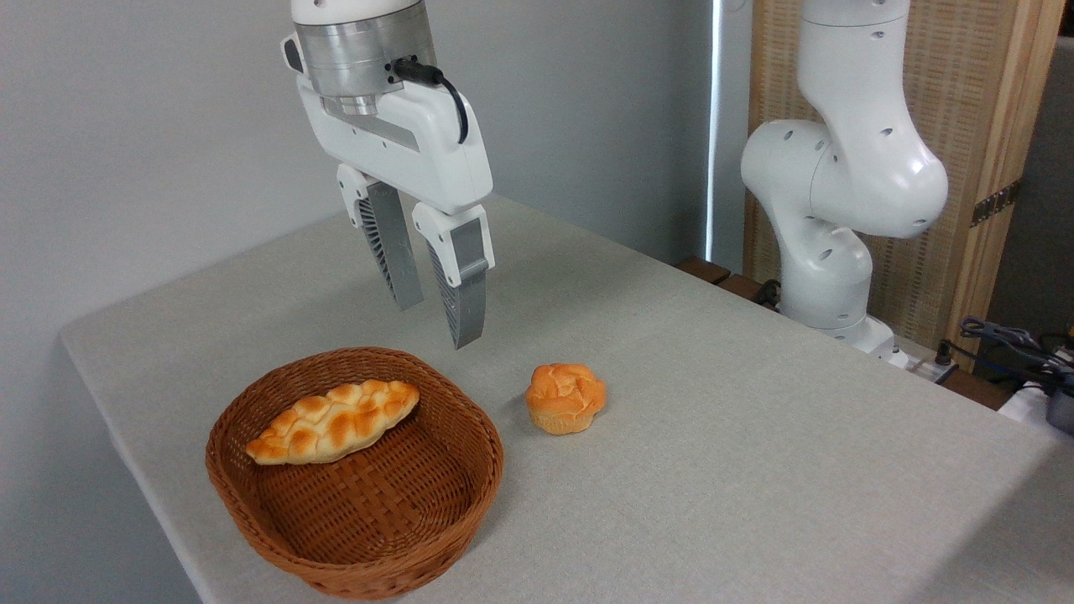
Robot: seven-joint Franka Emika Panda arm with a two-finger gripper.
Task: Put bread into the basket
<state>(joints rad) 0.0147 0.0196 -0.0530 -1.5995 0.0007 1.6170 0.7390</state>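
Note:
The bread [565, 396], a small round orange-golden bun with a knotted top, sits on the grey table just right of the basket. The basket [466, 495] is round, shallow, reddish-brown wicker and stands near the table's front left corner. My gripper [436, 323] hangs in the air above the basket's far rim, up and to the left of the bun. Its two fingers are wide open and hold nothing.
A long braided golden loaf [334, 422] lies inside the basket against its left side. The arm's white base [831, 277] stands beyond the table's far right edge, with cables [1007, 344] beside it. The table's left edge [126, 436] runs close to the basket.

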